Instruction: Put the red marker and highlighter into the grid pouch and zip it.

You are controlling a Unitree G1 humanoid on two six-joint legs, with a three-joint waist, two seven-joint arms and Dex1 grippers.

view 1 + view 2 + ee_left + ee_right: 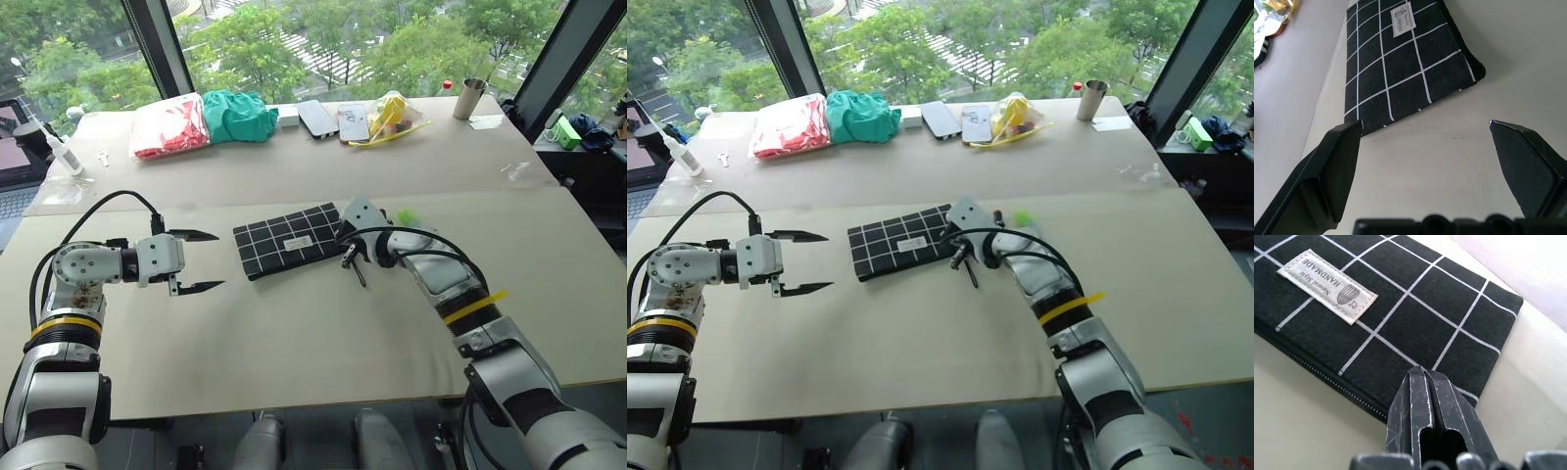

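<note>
Grid pouch [290, 239] on table [294, 333], between left pincer [201, 261] and right pincer [349, 257]

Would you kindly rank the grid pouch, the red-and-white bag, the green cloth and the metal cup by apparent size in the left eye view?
1. grid pouch
2. red-and-white bag and green cloth: about alike, and farther from the camera, so their rank against the pouch is unsure
3. metal cup: clearly smallest

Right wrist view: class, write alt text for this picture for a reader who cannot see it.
The right hand, fingers shut together with nothing between them, points at the near corner of the grid pouch lying flat on the pale table. The pouch carries a small white label, and its zipper runs closed along the edge.
</note>
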